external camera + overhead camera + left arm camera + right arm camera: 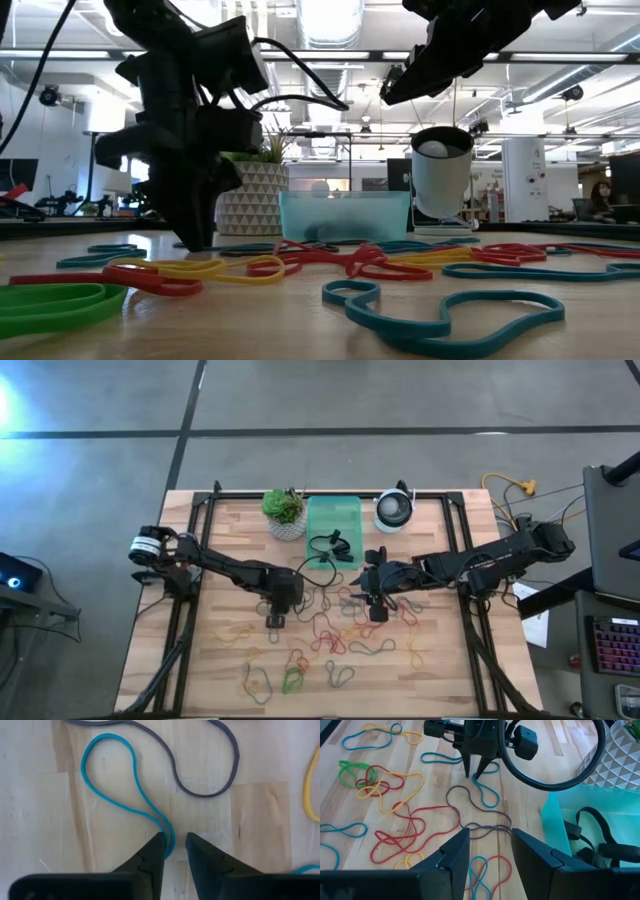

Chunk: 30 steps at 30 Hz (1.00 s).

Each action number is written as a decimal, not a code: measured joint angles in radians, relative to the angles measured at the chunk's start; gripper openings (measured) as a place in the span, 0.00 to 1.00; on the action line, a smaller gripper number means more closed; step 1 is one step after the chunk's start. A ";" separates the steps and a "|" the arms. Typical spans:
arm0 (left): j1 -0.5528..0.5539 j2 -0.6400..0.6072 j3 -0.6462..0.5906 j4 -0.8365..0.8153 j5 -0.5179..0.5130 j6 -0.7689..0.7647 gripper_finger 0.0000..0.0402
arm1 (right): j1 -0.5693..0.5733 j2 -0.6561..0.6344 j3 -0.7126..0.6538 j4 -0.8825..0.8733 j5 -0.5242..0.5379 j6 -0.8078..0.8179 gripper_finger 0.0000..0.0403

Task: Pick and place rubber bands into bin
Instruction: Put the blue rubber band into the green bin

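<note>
The left gripper [173,851] stands tips-down on the pale wooden table [260,820], its two dark fingers partly closed with a narrow gap between them, and the tail of a thin teal rubber band [131,775] runs into that gap, so it looks to be closing on this loop; whether the band will be truly gripped I cannot tell, since its end is hidden behind the fingertips. Just beyond the tips curves a grey rubber band [202,792]. The right gripper [490,847] hovers with its fingers spread and nothing between them, above a tangle of red, yellow and teal rubber bands [395,815]. Beside it sits the translucent mint-green plastic bin [560,815], dark shapes inside, hard to identify.
</note>
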 joint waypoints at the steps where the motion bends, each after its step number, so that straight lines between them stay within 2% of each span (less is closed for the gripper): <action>1: -0.001 0.000 0.000 0.000 0.003 0.000 0.15 | 0.000 0.000 0.000 0.000 0.000 0.000 0.34; 10: -0.003 0.002 0.000 0.009 0.065 0.054 0.01 | 0.000 0.000 0.000 0.009 0.000 0.017 0.34; 17: -0.006 0.002 -0.008 0.081 0.106 0.118 0.00 | 0.007 0.000 0.000 0.011 0.000 0.023 0.34; 24: -0.006 0.008 -0.007 0.165 0.255 0.142 0.00 | 0.011 0.000 0.000 0.011 0.000 0.023 0.34; 30: -0.010 0.009 -0.006 0.290 0.447 0.167 0.00 | 0.011 0.000 0.000 0.013 0.000 0.023 0.34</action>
